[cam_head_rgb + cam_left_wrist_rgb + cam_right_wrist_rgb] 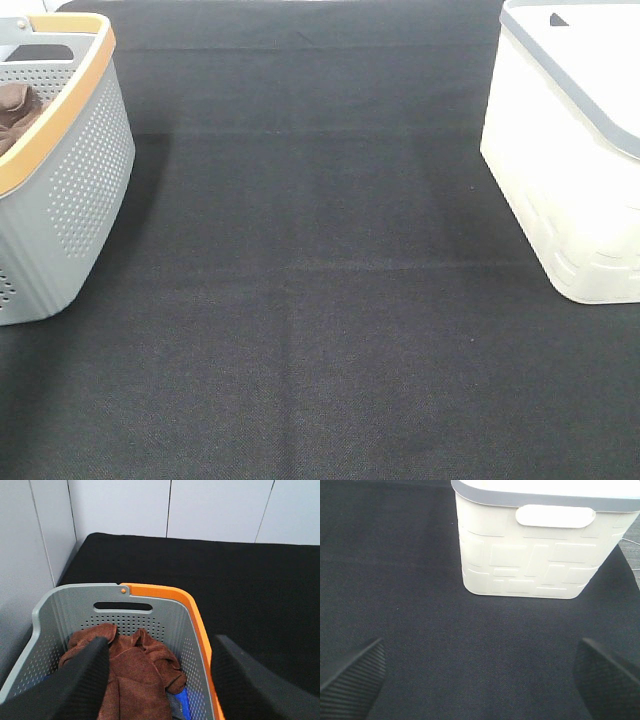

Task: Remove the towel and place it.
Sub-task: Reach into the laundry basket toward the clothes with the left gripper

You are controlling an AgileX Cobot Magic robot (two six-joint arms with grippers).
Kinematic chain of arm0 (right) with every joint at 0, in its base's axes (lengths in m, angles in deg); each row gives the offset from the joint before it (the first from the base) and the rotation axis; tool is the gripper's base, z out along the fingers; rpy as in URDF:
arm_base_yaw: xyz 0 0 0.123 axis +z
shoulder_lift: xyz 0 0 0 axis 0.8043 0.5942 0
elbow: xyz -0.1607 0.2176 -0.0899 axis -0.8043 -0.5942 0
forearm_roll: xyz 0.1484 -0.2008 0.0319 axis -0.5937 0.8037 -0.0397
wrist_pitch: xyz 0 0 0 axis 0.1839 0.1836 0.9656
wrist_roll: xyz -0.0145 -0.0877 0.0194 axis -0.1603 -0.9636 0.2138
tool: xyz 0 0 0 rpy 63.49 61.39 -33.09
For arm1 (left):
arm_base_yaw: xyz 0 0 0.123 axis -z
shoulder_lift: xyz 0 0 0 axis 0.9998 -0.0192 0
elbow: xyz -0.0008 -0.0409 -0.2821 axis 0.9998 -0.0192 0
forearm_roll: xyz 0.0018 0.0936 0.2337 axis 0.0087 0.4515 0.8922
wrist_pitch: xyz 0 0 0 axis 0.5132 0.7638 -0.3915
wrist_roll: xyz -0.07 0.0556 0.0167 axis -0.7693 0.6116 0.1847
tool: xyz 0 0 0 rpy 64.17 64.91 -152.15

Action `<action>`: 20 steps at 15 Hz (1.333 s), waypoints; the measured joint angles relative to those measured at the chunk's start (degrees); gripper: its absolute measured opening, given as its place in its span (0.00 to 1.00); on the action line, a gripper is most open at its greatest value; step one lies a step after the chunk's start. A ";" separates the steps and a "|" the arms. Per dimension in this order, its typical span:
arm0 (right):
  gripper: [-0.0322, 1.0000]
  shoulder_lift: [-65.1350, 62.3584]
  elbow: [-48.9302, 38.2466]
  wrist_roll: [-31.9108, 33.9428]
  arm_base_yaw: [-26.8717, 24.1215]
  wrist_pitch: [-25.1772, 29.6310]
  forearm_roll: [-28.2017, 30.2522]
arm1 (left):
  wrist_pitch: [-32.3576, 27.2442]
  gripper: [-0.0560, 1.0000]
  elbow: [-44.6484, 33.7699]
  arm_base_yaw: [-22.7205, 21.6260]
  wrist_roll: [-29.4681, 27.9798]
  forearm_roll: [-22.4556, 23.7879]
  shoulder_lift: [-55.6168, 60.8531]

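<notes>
The towel (135,675), reddish-brown and crumpled, lies inside the grey basket (75,600) with the orange rim; a corner of the towel (12,110) shows in the high view at the far left. My left gripper (161,641) hangs open above the basket, holding nothing. One of its fingers (80,680) is over the towel and the other is outside the orange rim. My right gripper (481,642) is open and empty over the black cloth, facing the white basket (535,555). Neither gripper shows in the high view.
A black cloth (320,300) covers the table between the grey basket (70,190) at the left and the white basket (570,180) at the right. Something blue (180,700) lies under the towel. Pale wall panels (35,545) stand behind and beside the grey basket.
</notes>
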 joint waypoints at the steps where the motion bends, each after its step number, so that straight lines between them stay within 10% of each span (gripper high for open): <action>1: 0.96 0.00 0.00 0.00 0.00 0.00 0.00 | -2.29 0.60 4.13 0.00 0.00 0.00 -4.18; 7: 0.96 0.00 0.00 0.00 0.00 0.00 0.00 | -22.00 0.61 29.05 -1.03 -0.52 2.12 -25.73; 20: 0.96 0.00 0.00 0.00 0.00 0.00 0.00 | -41.31 0.61 61.19 -8.94 -5.44 2.52 -60.33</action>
